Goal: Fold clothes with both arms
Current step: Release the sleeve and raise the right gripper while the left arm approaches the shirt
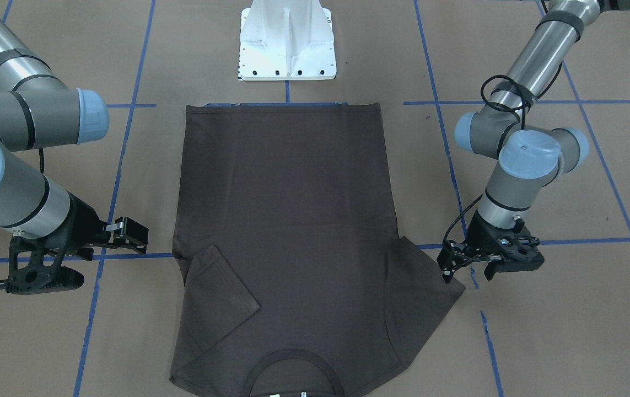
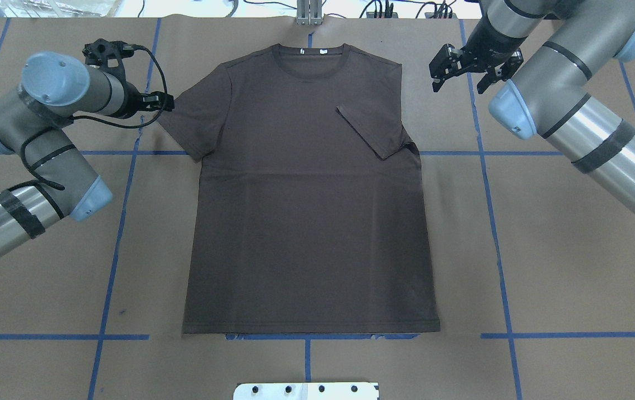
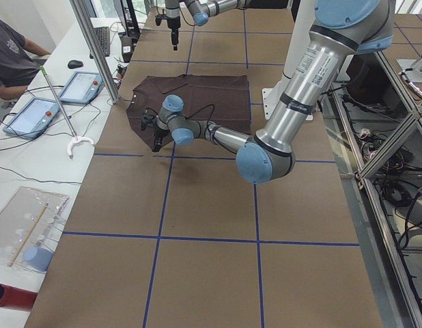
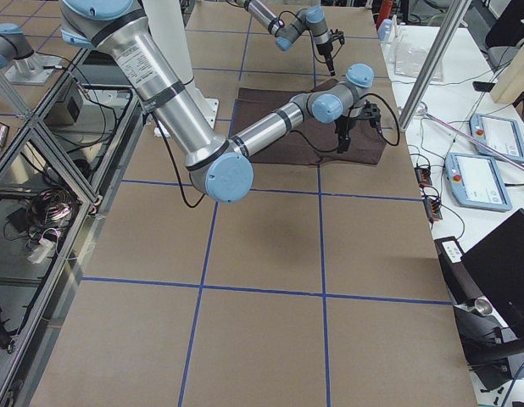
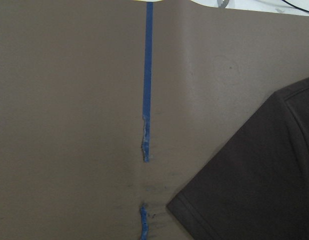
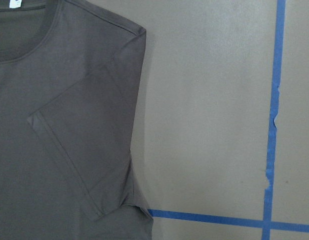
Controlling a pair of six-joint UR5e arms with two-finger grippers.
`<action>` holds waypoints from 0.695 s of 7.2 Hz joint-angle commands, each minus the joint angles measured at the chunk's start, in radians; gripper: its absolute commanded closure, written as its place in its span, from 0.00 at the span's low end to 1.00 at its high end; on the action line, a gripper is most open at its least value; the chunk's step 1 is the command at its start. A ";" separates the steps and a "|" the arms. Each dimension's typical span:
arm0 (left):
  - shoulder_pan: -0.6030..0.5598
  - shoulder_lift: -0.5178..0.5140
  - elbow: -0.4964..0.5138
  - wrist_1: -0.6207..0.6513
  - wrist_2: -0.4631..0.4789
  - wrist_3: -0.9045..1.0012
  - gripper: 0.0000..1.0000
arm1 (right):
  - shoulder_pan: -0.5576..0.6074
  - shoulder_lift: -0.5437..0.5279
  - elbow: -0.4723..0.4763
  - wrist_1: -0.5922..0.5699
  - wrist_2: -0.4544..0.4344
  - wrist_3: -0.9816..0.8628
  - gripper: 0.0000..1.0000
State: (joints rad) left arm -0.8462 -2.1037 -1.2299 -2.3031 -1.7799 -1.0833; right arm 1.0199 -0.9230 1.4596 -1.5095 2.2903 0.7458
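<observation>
We see the T-shirt (image 2: 306, 211) lying flat and face up in the middle of the bench (image 2: 545, 250), its ribbed collar (image 2: 309, 61) towards the far edge and its straight hem (image 2: 311, 329) towards the white pedestal base (image 1: 287, 44). The sleeve on the robot's right side (image 2: 370, 130) is folded inward over the chest, while the sleeve on the robot's left side (image 2: 192, 125) lies spread out on the bench. Two small pale labels (image 2: 323, 51) show inside the collar. The left arm (image 2: 73, 89) reaches low beside the spread sleeve; its jaws stand apart just off the sleeve's outer edge and pinch nothing, and we cannot tell whether a fingertip touches the cloth. The right arm (image 2: 584, 111) is out beyond the folded sleeve, near the shoulder but clear of the shirt, its jaws spread wide and empty above bare bench. The bench is covered in flat brown paper and marked into large squares by blue tape lines (image 2: 489, 222); the left wrist view shows one line torn and broken close to the sleeve's corner. In the side views we see a white side table (image 3: 33, 150) along the far edge of the bench, carrying two tablet-like control pendants (image 3: 78, 87), with a seated person (image 3: 9, 58) at it, and upright metal posts (image 3: 95, 48) at the bench's edge.
</observation>
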 commanded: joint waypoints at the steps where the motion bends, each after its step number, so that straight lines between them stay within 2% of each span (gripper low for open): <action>1: 0.016 -0.047 0.078 -0.009 0.036 0.008 0.01 | -0.009 0.003 0.001 0.003 -0.002 0.004 0.00; 3: 0.016 -0.048 0.101 -0.010 0.051 0.022 0.03 | -0.011 0.003 -0.001 0.003 -0.003 0.004 0.00; 5: 0.015 -0.048 0.104 -0.010 0.050 0.022 0.15 | -0.011 0.003 -0.001 0.003 -0.006 0.004 0.00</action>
State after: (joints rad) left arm -0.8302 -2.1516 -1.1298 -2.3131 -1.7302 -1.0632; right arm 1.0096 -0.9205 1.4597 -1.5064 2.2859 0.7501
